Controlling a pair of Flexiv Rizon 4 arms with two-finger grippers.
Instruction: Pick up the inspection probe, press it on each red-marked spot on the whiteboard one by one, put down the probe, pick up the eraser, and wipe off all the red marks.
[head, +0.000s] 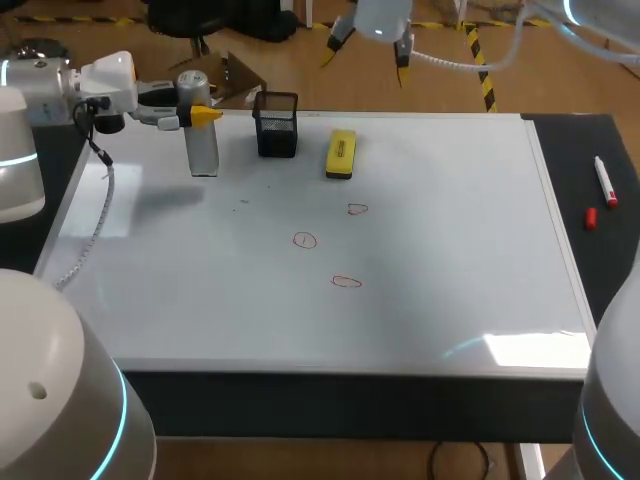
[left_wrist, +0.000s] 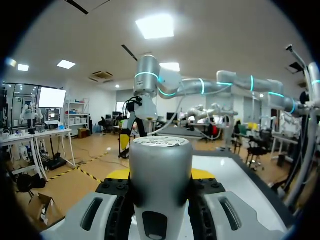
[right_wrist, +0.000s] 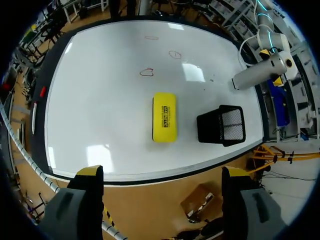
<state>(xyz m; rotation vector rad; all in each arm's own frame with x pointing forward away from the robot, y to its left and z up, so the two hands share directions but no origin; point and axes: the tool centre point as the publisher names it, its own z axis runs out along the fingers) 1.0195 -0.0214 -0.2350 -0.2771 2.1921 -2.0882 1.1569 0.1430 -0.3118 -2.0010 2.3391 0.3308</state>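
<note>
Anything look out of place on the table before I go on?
Only one thing: the marker on the dark strip right of the whiteboard lies apart from a small red piece, likely its cap. The probe sits upright in the left gripper; the eraser lies flat.

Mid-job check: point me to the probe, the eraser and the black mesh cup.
probe (head: 204, 152): head view, middle of its silver body.
eraser (head: 341, 154): head view, centre of its yellow top.
black mesh cup (head: 277, 130): head view, its front wall.
</note>
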